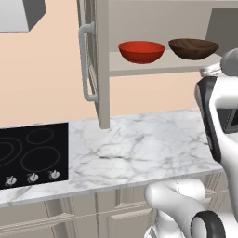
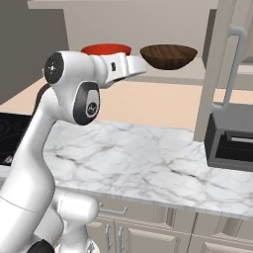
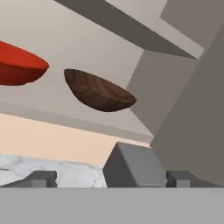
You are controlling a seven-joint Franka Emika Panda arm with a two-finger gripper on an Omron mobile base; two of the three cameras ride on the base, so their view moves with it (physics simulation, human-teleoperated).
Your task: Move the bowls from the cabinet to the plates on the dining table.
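Gripper (image 3: 111, 178) below brown bowl (image 3: 99, 92)

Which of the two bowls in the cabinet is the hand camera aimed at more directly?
The dark brown wooden bowl; it sits near the middle of the hand view, while the red bowl is cut off at the left edge.

Two bowls (image 1: 142, 51) (image 1: 193, 48), one cabinet (image 1: 103, 65), one cooktop (image 1: 32, 155)

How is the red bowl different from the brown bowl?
The red bowl is shiny and plain; the brown bowl is dull with wood-grain streaks. In the left base view the red bowl sits nearer the open cabinet door, while the brown bowl sits further right on the shelf. Both are round, upright and look empty, side by side and apart on the same shelf.
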